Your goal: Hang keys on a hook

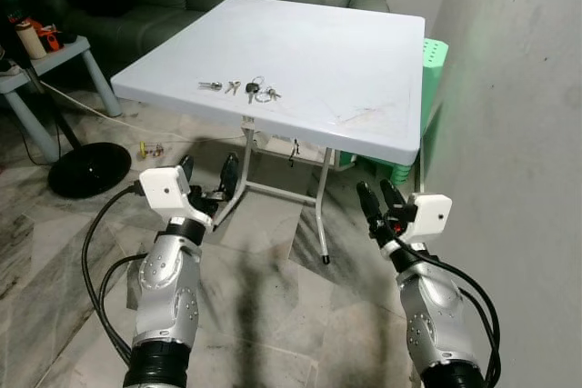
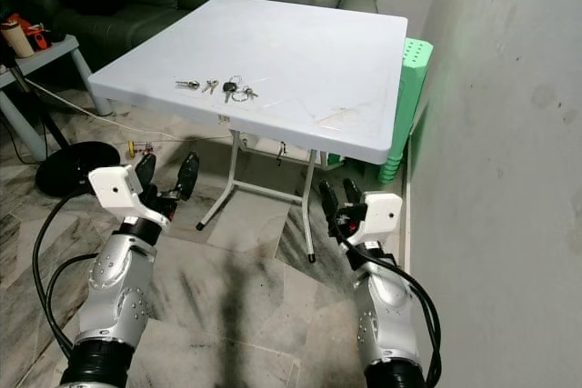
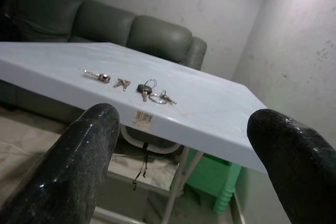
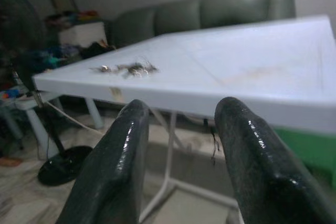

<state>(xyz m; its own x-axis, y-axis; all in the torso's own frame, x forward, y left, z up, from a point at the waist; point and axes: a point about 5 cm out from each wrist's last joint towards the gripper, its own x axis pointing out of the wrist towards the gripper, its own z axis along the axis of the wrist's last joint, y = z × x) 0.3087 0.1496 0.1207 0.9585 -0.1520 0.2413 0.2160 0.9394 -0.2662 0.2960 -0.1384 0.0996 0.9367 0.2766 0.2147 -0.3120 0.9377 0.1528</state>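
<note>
Loose metal keys on rings (image 1: pixel 244 89) strung in a row along the near edge of a white plastic folding table (image 1: pixel 346 70), left gripper (image 1: pixel 207 174) spread wide and empty, right gripper (image 1: pixel 380 196) slightly parted, empty, both above tabletop height.

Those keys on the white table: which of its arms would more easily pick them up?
Probably the left. The keys lie near the table's left front edge, almost straight ahead of the open left gripper; the right gripper sits further across.
</note>
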